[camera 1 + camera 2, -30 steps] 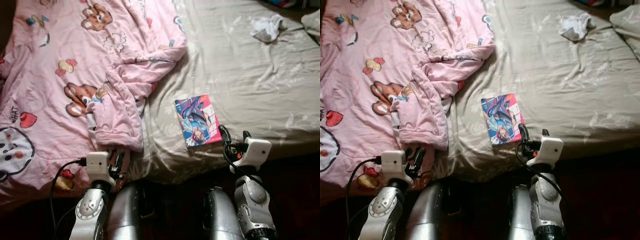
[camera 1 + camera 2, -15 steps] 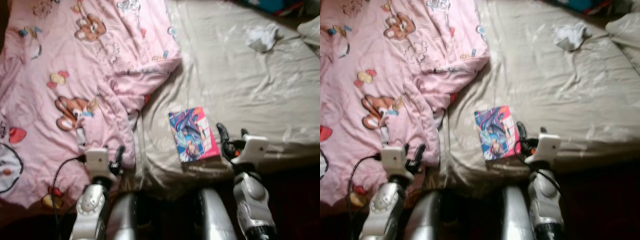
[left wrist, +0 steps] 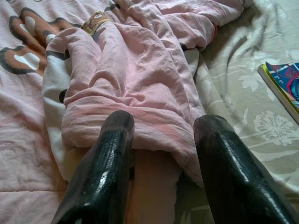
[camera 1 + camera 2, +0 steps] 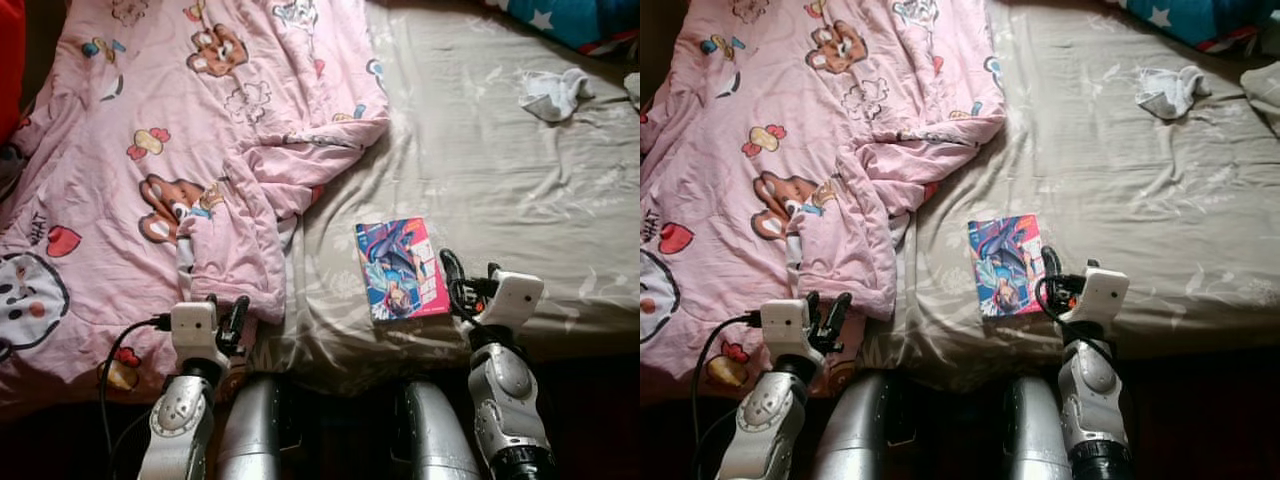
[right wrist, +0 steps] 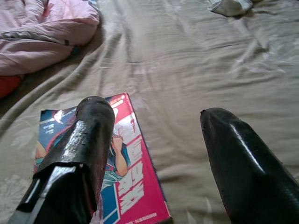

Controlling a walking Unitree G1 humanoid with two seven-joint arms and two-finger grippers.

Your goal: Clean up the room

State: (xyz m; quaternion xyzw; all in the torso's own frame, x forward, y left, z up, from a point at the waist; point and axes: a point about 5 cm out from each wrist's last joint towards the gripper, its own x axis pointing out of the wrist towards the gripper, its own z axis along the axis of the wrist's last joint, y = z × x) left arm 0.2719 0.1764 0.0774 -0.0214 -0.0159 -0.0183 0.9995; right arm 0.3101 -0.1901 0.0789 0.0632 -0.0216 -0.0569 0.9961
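A colourful comic book (image 4: 402, 267) lies flat on the beige bed sheet (image 4: 500, 170) near the bed's front edge. My right gripper (image 4: 468, 272) hovers open at the book's right edge; its left finger (image 5: 86, 135) overlaps the cover (image 5: 126, 182) in the right wrist view. A pink cartoon-print blanket (image 4: 150, 160) covers the bed's left half, with a folded flap (image 3: 126, 88) hanging toward the front. My left gripper (image 4: 226, 312) is open just before that flap, its fingers (image 3: 107, 163) on either side of the fold's edge. A crumpled white cloth (image 4: 553, 93) lies at the far right.
A blue star-patterned fabric (image 4: 570, 20) sits at the bed's far right corner. A red item (image 4: 10, 50) shows at the far left edge. The floor in front of the bed is dark. My silver legs (image 4: 250, 430) stand against the bed's front edge.
The camera view has shifted and sharpened after a blurred moment. Both grippers stay open in about the same places by the blanket flap and the book.
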